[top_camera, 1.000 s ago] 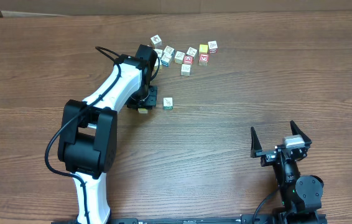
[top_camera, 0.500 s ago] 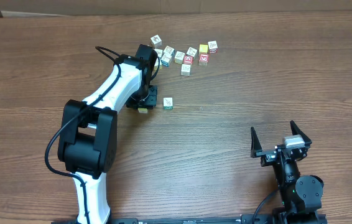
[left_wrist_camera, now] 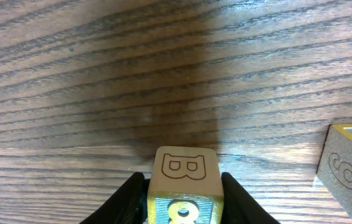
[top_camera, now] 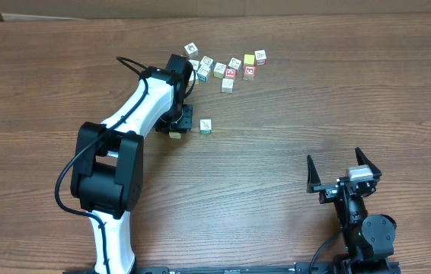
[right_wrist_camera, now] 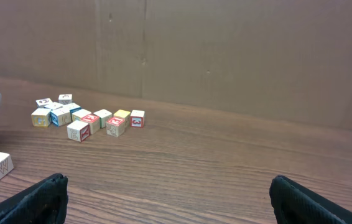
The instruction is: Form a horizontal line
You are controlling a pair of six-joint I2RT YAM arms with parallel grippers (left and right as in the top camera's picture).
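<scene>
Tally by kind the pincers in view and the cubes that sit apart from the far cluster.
Pincers: 2, the left pincer and the right pincer
Letter cubes: 2, the B cube between the left pincer's fingers, and the lone cube lying apart from it
Total: 4

Overhead downward, left wrist close above table [left_wrist_camera: 163,62], right wrist low, sharing cube cluster [top_camera: 231,72]
</scene>
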